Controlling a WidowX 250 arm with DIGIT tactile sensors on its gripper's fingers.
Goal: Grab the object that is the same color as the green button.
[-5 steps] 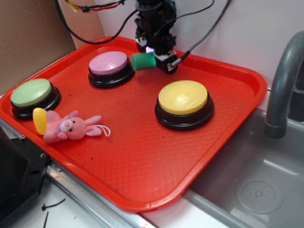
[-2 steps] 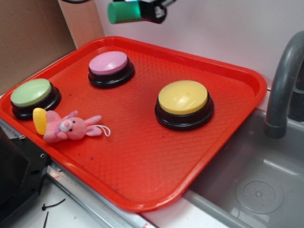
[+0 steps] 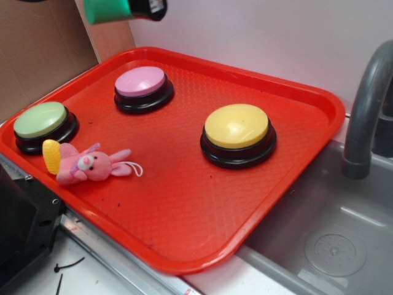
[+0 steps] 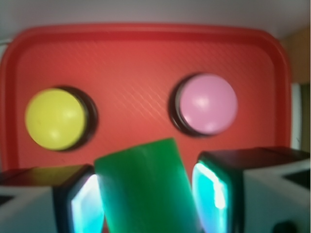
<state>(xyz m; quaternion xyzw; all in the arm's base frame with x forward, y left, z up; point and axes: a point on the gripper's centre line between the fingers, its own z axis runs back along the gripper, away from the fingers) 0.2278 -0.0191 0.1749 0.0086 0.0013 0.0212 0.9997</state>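
My gripper [image 3: 126, 7] is at the top left edge of the exterior view, high above the red tray [image 3: 184, 203], and is shut on the dark-green cylinder [image 3: 107, 10]. In the wrist view the cylinder [image 4: 146, 187] sits between my two fingers, gripper [image 4: 148, 204], pressed on both sides. The green button [image 3: 40, 120] stands on its black base at the tray's left end, far below and left of the gripper. It is out of the wrist view.
A pink button [image 3: 141, 82] is at the tray's back, a yellow button [image 3: 237, 126] at its middle right. A pink plush bunny [image 3: 92, 165] with a yellow piece lies by the green button. A grey faucet [image 3: 368, 104] and sink [image 3: 331, 246] are at right.
My gripper has lifted the green cylinder off the tray beside the pink button and carried it up and to the left, almost out of the exterior view.
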